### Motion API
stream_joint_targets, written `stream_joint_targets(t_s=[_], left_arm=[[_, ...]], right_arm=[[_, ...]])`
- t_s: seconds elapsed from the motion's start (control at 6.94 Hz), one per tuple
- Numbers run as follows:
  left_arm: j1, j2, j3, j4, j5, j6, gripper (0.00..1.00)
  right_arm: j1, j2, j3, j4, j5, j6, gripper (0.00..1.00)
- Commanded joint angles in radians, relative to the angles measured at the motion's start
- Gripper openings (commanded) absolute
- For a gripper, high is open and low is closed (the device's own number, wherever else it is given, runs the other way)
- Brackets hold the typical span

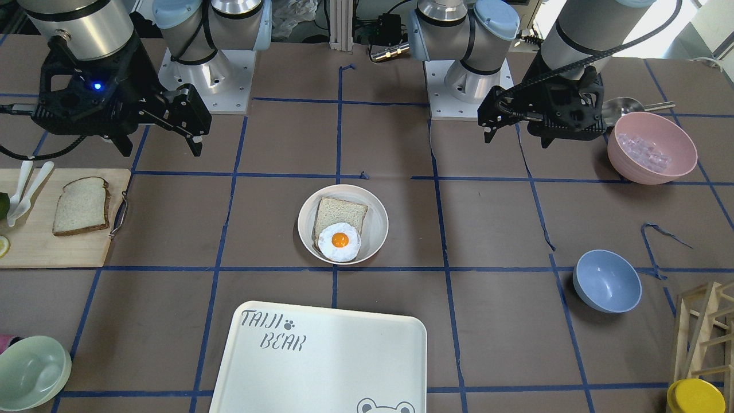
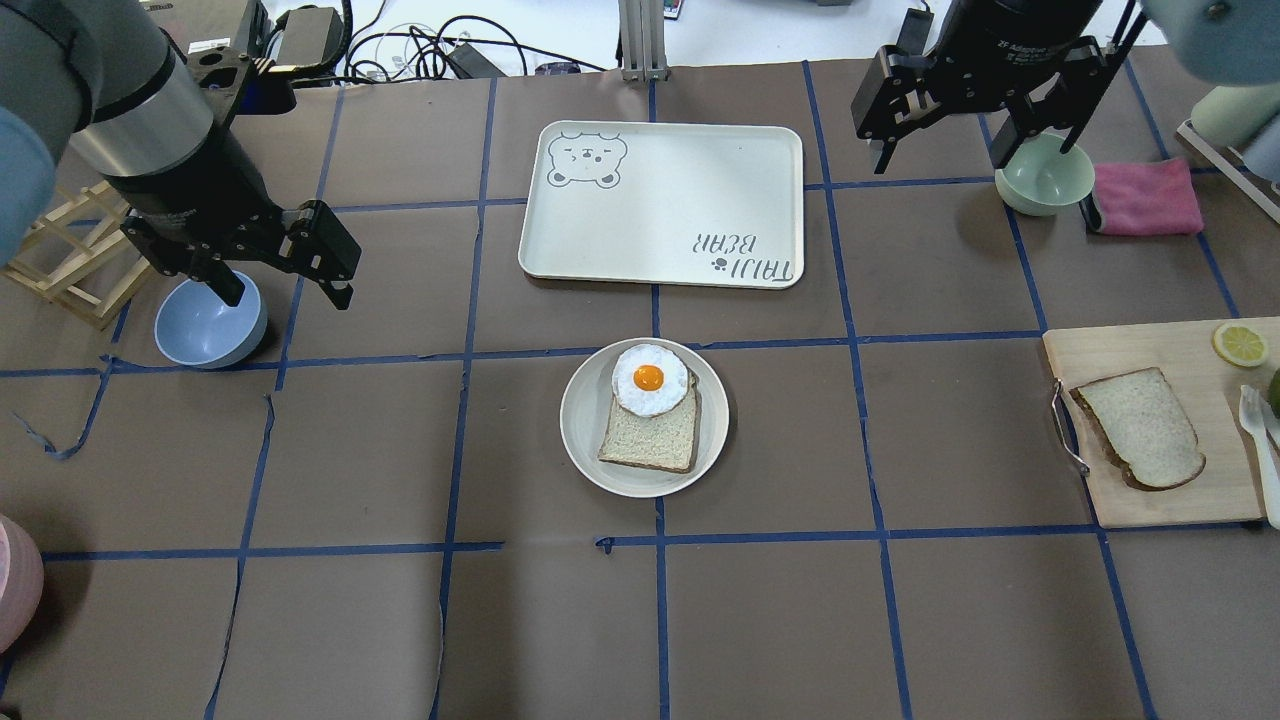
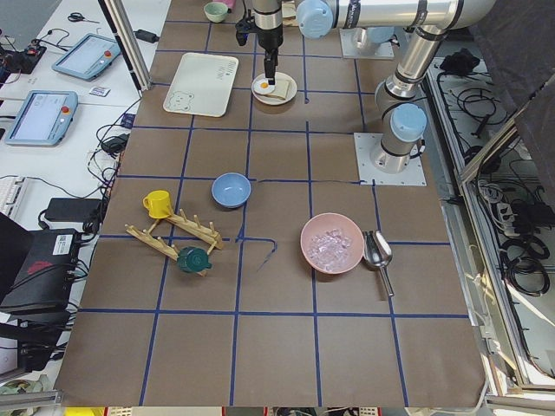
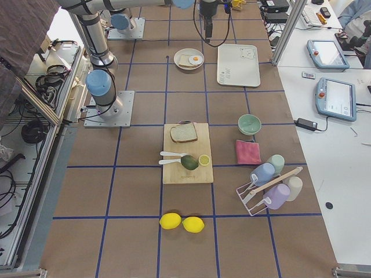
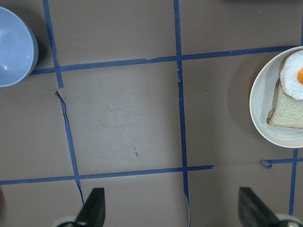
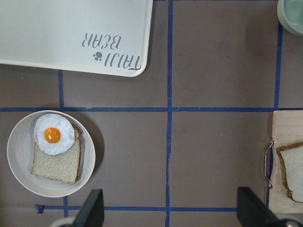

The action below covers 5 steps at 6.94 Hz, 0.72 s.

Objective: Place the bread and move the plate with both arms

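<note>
The brown table (image 2: 400,620), gridded with blue tape, lay under both my arms. My left gripper (image 2: 285,290) hung above it beside the blue bowl (image 2: 200,325), its jaws spread wide and nothing between them. In the wrist view only bare table showed between the two fingertips (image 5: 92,210). My right gripper (image 2: 940,150) hung between the plate and the cutting board, jaws just as wide apart and also empty.

The white "TAIJI BEAR" tray (image 2: 660,200) sat on the side of the table away from me, just beyond the plate. The wooden cutting board (image 2: 1130,345) lay off to my right. The plate (image 2: 580,420) sat near the table's middle, between my two grippers and well apart from both.

The bread (image 2: 1140,428), domed and dark-crusted, lay flat on the board, untouched. A squarer slice (image 2: 650,445) lay in the plate, with a fried egg (image 2: 650,380) overlapping its far edge.
</note>
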Motion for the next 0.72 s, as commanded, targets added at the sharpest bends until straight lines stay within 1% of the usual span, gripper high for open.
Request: stream_joint_targets(t_s=[0.0,0.29,0.58], left_arm=[[0.0,0.0,-0.002,0.0,-0.001,0.001,1.0],[0.0,-0.001,-0.003,-0.002,0.0,0.001,1.0],[0.0,-0.003,-0.002,0.002,-0.001,-0.001,1.0]], right_arm=[[0.0,0.0,0.003,0.0,0.0,0.0,1.0],[0.0,0.002,0.003,-0.001,0.0,-0.001,1.0],[0.0,-0.001,0.003,0.0,-0.019,-0.006,1.0]])
